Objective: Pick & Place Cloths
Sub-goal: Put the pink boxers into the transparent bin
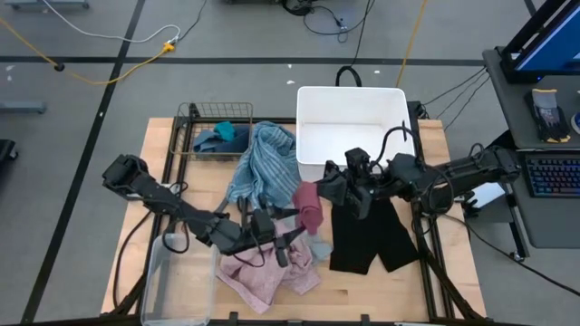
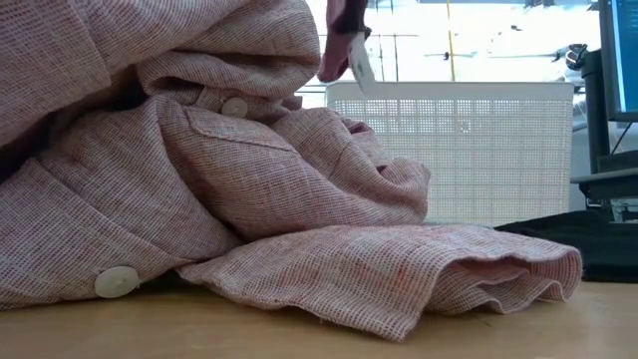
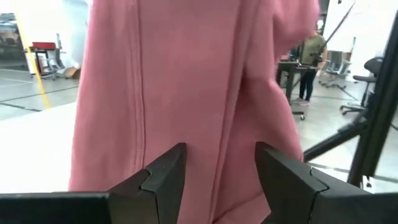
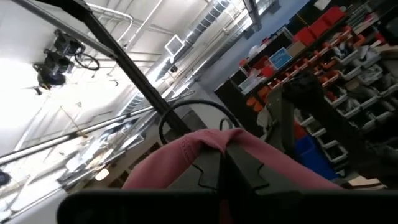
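A maroon cloth hangs over the middle of the table with my right gripper shut on its top. In the low view the maroon cloth's lower end, with a white tag, is well above the table. My left gripper is held level and open just in front of the hanging cloth, which fills the view between its fingers; whether they touch it I cannot tell. A pink cloth lies crumpled near the front edge. Black shorts lie flat under the right arm. A blue-striped towel lies behind the centre. My right gripper pinches a bunched fold at the maroon cloth's top between its two shut fingers; the cloth drapes over and around the fingertips. The fingers come from the table's right, slanting upward. The cloth hangs below them, slack and clear of the table.
A white bin stands at the far centre-right. A wire basket at the far left holds teal and navy pieces. A clear plastic tub sits at the front left. A small grey-blue piece lies beside the shorts.
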`<control>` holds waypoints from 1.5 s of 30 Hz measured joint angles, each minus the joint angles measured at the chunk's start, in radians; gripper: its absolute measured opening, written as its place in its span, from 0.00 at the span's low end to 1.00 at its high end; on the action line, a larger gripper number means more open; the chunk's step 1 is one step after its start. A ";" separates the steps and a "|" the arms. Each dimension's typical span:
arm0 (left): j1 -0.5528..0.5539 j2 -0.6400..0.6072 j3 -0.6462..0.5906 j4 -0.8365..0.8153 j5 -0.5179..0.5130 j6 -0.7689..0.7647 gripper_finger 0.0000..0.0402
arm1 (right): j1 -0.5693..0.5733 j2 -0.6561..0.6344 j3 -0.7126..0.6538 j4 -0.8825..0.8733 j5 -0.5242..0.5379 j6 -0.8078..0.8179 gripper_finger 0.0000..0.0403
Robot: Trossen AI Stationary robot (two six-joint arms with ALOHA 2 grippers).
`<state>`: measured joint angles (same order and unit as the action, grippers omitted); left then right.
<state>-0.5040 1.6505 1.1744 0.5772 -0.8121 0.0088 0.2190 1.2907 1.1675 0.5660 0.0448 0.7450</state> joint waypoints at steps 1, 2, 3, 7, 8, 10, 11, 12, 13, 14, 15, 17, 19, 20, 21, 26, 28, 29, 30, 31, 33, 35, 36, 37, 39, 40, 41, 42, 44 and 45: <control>0.002 0.000 0.000 0.000 -0.001 -0.012 0.49 | 0.004 0.000 0.000 -0.007 0.013 -0.005 0.00; 0.003 0.000 0.000 0.000 -0.001 -0.020 0.49 | 0.006 0.000 0.000 -0.015 0.023 -0.010 0.00; 0.005 0.000 0.000 -0.001 -0.003 -0.022 0.49 | 0.009 0.000 0.000 -0.021 0.034 -0.014 0.00; 0.009 0.000 0.000 -0.011 -0.059 -0.023 0.49 | 0.018 0.008 0.000 -0.011 0.038 -0.025 0.00; 0.011 0.000 0.000 -0.015 -0.074 -0.023 0.49 | 0.018 0.016 0.000 0.001 0.038 -0.025 0.00; 0.013 0.000 0.000 -0.015 -0.111 -0.026 0.49 | 0.022 0.021 -0.001 0.003 0.036 -0.024 0.00; 0.013 0.000 0.000 -0.014 -0.132 -0.026 0.49 | 0.025 0.023 -0.002 0.003 0.036 -0.020 0.00; 0.012 0.000 0.000 -0.014 -0.159 -0.028 0.49 | 0.025 0.028 -0.002 0.011 0.037 -0.019 0.00; 0.011 0.000 0.000 -0.015 -0.186 -0.032 0.49 | 0.025 0.034 -0.001 0.022 0.037 -0.013 0.00; 0.011 0.000 0.000 -0.022 -0.211 -0.038 0.49 | 0.025 0.038 0.000 0.024 0.037 -0.008 0.00; 0.010 0.000 0.000 -0.027 -0.232 -0.038 0.49 | 0.025 0.039 0.000 0.023 0.035 -0.003 0.00; 0.009 0.000 0.000 -0.027 -0.263 -0.038 0.49 | 0.026 0.042 -0.001 0.030 0.032 0.001 0.00; 0.009 0.000 0.000 -0.027 -0.271 -0.038 0.49 | 0.025 0.040 -0.001 0.036 0.033 0.001 0.00; 0.010 0.000 0.000 -0.027 -0.271 -0.039 0.49 | 0.025 0.039 -0.001 0.039 0.033 0.000 0.00; 0.010 0.000 0.000 -0.028 -0.271 -0.039 0.49 | 0.025 0.039 -0.001 0.043 0.033 0.000 0.00; 0.011 0.000 0.000 -0.029 -0.271 -0.040 0.34 | 0.038 0.040 -0.001 0.035 0.031 0.002 0.00; 0.011 0.000 0.000 -0.029 -0.268 -0.035 0.21 | 0.046 0.040 -0.001 0.032 0.031 0.002 0.00; 0.009 0.000 0.000 -0.029 -0.263 -0.026 0.13 | 0.052 0.040 -0.001 0.030 0.031 0.002 0.00; 0.006 0.000 0.000 -0.029 -0.262 -0.015 0.06 | 0.057 0.040 -0.001 0.028 0.031 0.000 0.00; 0.003 -0.002 0.000 -0.029 -0.265 -0.005 0.04 | 0.065 0.040 -0.001 0.027 0.031 -0.001 0.00; -0.004 -0.011 0.000 -0.030 -0.280 0.024 0.03 | 0.080 0.040 -0.001 0.028 0.029 -0.006 0.00; -0.015 -0.031 0.000 -0.029 -0.320 0.059 0.01 | 0.098 0.040 -0.001 0.023 0.018 -0.025 0.00; -0.024 -0.046 0.000 -0.029 -0.354 0.084 0.01 | 0.104 0.040 -0.001 0.018 0.000 -0.032 0.00; -0.031 -0.063 0.000 -0.029 -0.395 0.113 0.01 | 0.110 0.040 -0.001 0.011 -0.016 -0.034 0.01; -0.047 -0.095 0.011 -0.027 -0.485 0.176 0.01 | 0.118 0.040 0.000 -0.015 -0.041 -0.036 0.01; -0.054 -0.109 0.023 -0.025 -0.523 0.212 0.01 | 0.120 0.040 0.000 -0.036 -0.050 -0.039 0.01; -0.064 -0.125 0.036 -0.026 -0.563 0.254 0.01 | 0.123 0.040 0.000 -0.059 -0.051 -0.046 0.01; -0.074 -0.140 0.054 -0.028 -0.597 0.300 0.01 | 0.125 0.040 0.000 -0.083 -0.050 -0.054 0.01; -0.088 -0.159 0.097 -0.024 -0.639 0.388 0.00 | 0.128 0.040 0.000 -0.124 -0.047 -0.065 0.00; -0.092 -0.163 0.122 -0.024 -0.658 0.435 0.00 | 0.128 0.040 0.000 -0.139 -0.046 -0.075 0.01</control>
<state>-0.5959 1.4876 1.2966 0.5535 -1.4701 0.4439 0.3473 1.3304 1.1671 0.4266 -0.0012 0.6704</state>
